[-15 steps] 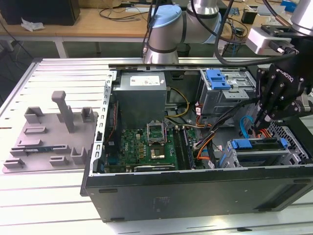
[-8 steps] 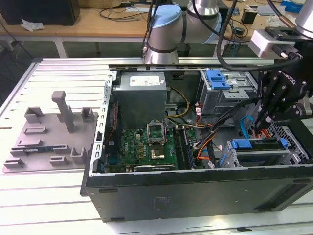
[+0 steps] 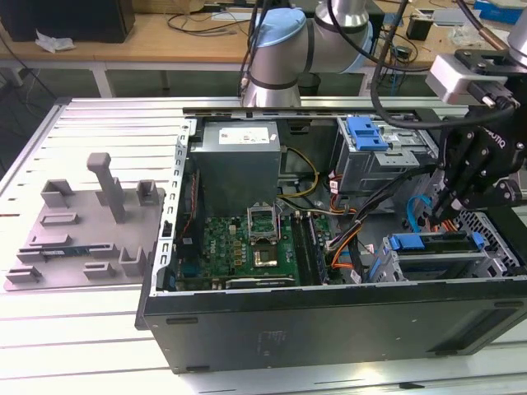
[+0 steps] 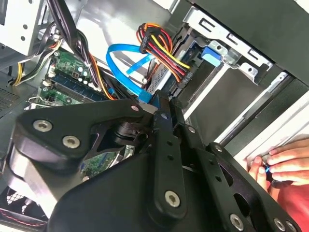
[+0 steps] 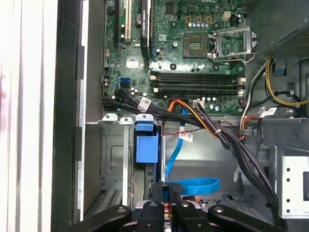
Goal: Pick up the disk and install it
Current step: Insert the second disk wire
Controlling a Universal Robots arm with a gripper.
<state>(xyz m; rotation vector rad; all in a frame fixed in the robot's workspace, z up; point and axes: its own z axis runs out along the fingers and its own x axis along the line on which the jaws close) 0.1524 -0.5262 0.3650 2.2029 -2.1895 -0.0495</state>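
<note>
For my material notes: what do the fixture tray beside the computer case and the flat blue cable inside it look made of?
The fixture tray looks like matte grey plastic: uniform colour, moulded posts, no shine. The flat blue cable looks like glossy flexible plastic sheathing, since it bends in smooth loops.

The gripper (image 3: 449, 216) is hemmed in over the open computer case (image 3: 329, 321), where black cable bundles (image 5: 231, 145) and a blue ribbon cable (image 5: 193, 185) are draped across the drive bay. The blue latch (image 5: 147, 145) and its metal cage (image 5: 113, 159) are set just beside it. A person's hands are away from the case.
</note>
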